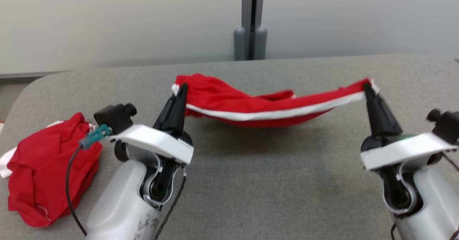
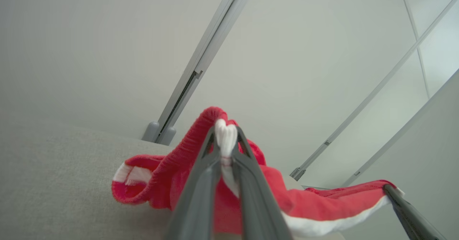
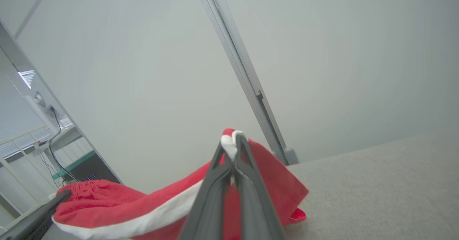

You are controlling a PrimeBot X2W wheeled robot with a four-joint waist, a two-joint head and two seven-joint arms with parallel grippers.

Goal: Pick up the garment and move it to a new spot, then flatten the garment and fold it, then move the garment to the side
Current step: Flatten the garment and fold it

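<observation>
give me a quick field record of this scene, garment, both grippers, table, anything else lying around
garment: red with a white stripe, strung between the two grippers, sagging in the middle
left gripper: shut on the garment's left end
right gripper: shut on the garment's right end
table: grey fabric top; whether the sag touches it is unclear
other: second red garment, crumpled on the table at the robot's left

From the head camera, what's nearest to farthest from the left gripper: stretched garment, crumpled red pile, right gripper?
1. Stretched garment: clamped in the left gripper.
2. Crumpled red pile: at its left.
3. Right gripper: at the garment's far end.
</observation>
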